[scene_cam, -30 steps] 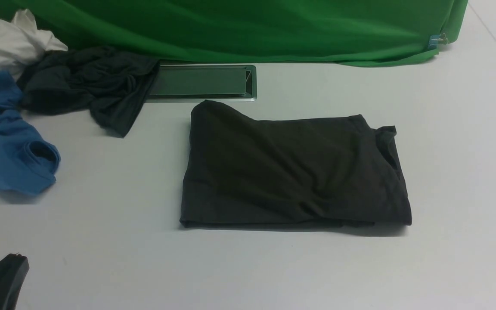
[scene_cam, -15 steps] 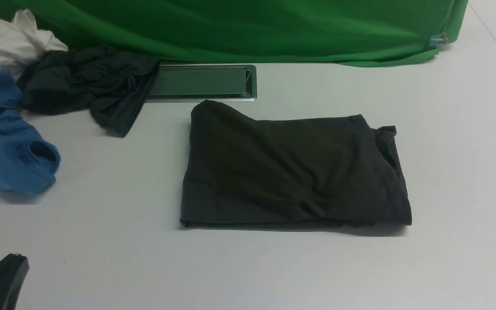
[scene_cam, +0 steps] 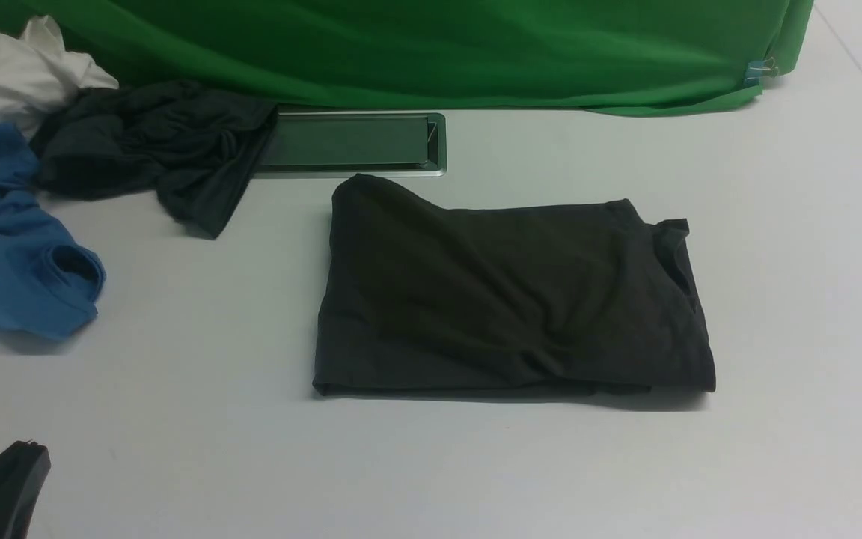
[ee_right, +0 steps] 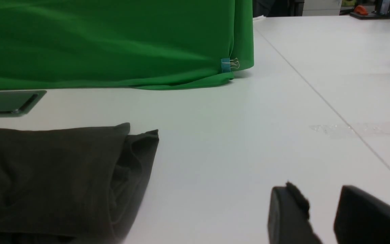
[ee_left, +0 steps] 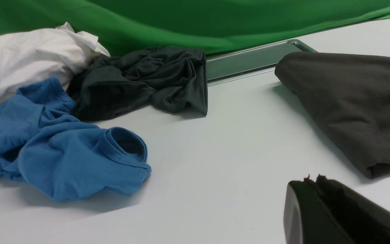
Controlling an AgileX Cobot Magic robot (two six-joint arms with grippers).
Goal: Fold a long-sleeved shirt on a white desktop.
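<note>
At frame corner, left gripper [scene_cam: 4,486] cropped; long-sleeved shirt [scene_cam: 509,296] sleeves hidden.

The left gripper [scene_cam: 4,486] is seen low at the near left corner of the front view, only its dark tip showing; in the left wrist view its fingers [ee_left: 320,203] are pressed together with nothing between them. The right gripper [ee_right: 320,210] is caught only by the right wrist camera: two black fingers [ee_right: 288,213] are held slightly apart, a narrow gap showing, nothing gripped.
</note>
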